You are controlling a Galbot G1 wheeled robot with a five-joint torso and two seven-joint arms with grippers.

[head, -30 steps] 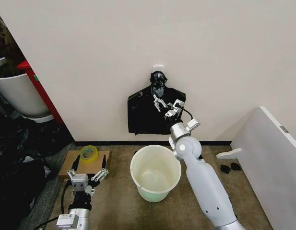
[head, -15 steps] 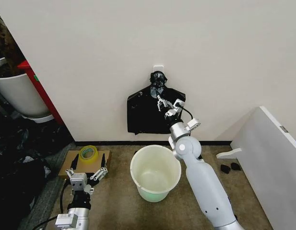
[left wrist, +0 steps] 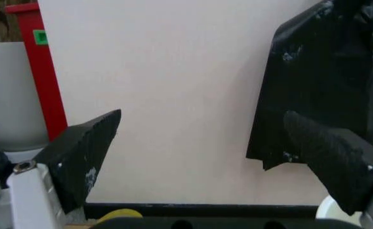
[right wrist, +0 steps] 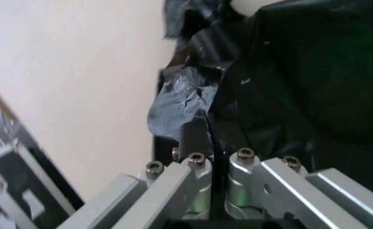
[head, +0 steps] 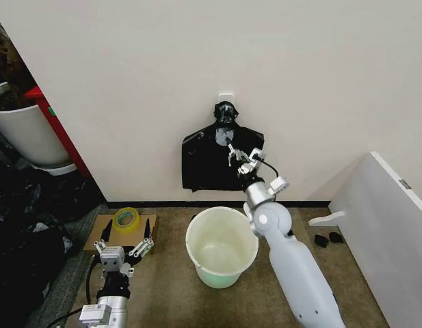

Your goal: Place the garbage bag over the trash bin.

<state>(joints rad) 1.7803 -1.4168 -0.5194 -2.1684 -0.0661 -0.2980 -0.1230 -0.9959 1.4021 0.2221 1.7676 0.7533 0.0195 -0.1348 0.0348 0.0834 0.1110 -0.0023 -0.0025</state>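
Garbage bag [head: 207, 164]: one; trash bin [head: 221, 246]: one.

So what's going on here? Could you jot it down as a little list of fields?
Setting: floor by a cream wall
Trash bin: upright on the floor, no bag on it
Black bags: hanging on the wall above the bin
Right gripper: raised against the hanging bags, fingers closed on black plastic
Left gripper: well above the floor, fingers open, holding nothing
Yellow tape roll: on cardboard, left of the bin
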